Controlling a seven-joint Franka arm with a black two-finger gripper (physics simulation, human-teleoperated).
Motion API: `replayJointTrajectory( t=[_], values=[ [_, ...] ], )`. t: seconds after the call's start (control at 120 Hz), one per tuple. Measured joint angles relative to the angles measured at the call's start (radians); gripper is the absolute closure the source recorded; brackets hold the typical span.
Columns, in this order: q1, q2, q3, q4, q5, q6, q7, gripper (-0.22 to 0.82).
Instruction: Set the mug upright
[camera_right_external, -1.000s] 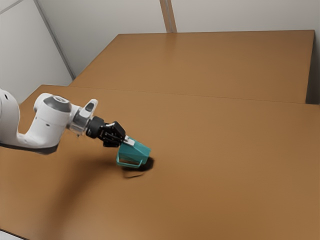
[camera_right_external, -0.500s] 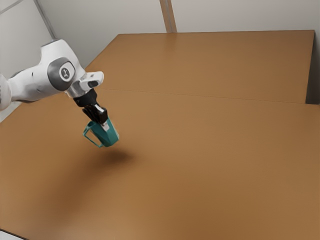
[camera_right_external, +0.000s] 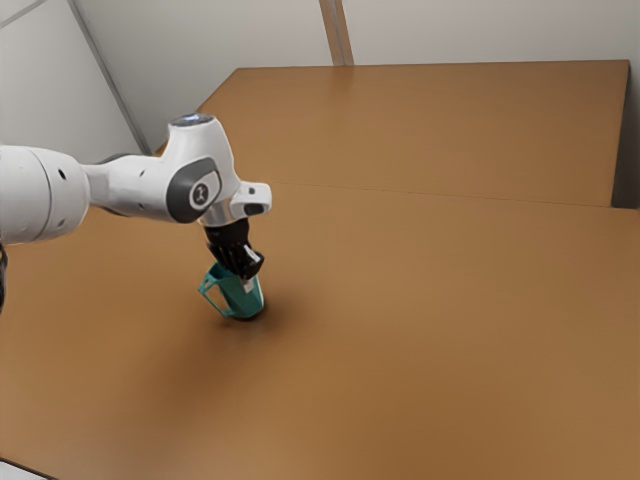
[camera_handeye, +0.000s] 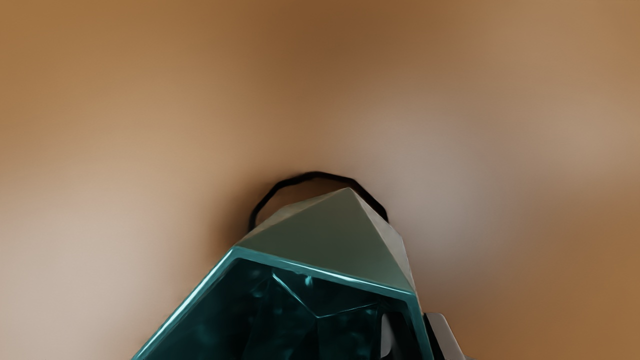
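In the exterior view, you have open room to pass over the smooth brown tabletop of the table (camera_right_external: 450, 350), from the teal faceted mug (camera_right_external: 240, 302) out to the exterior view's right, and in front of it too. Toward the exterior view's left, the thick white jointed arm (camera_right_external: 135, 187) blocks your way, and the mug's angular teal handle (camera_right_external: 207, 291) juts out below it. Your black two-finger tool (camera_right_external: 248, 282) straddles the mug's wall, one finger inside, so that wall bars sideways travel between the fingers.
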Motion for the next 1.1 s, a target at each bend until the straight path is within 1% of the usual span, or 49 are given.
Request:
replayJointTrajectory(
  t=[0.167,0.308,0.358,0.467,0.542,0.6,0.7,0.792,0.917,1.1],
  values=[
    [-0.006,0.030,0.000,0.005,0.006,0.012,-0.056,0.78],
    [-0.007,0.012,-0.001,0.005,-0.004,0.013,-0.085,0.45],
    [-0.006,-0.005,-0.002,0.005,-0.006,0.010,-0.093,0.36],
    [-0.006,-0.072,-0.005,0.013,-0.014,-0.016,-0.106,0.22],
    [-0.005,-0.085,-0.005,0.085,-0.021,-0.056,-0.110,0.15],
    [-0.001,-0.076,-0.002,0.163,-0.025,-0.097,-0.111,0.12],
    [0.011,-0.020,0.001,0.337,-0.028,-0.181,-0.111,0.07],
    [0.013,-0.007,0.002,0.454,-0.030,-0.262,-0.110,0.05],
    [0.011,-0.025,0.003,0.489,-0.032,-0.343,-0.108,0.03],
    [0.014,-0.037,0.004,0.493,-0.036,-0.410,-0.106,0.01]
  ],
)
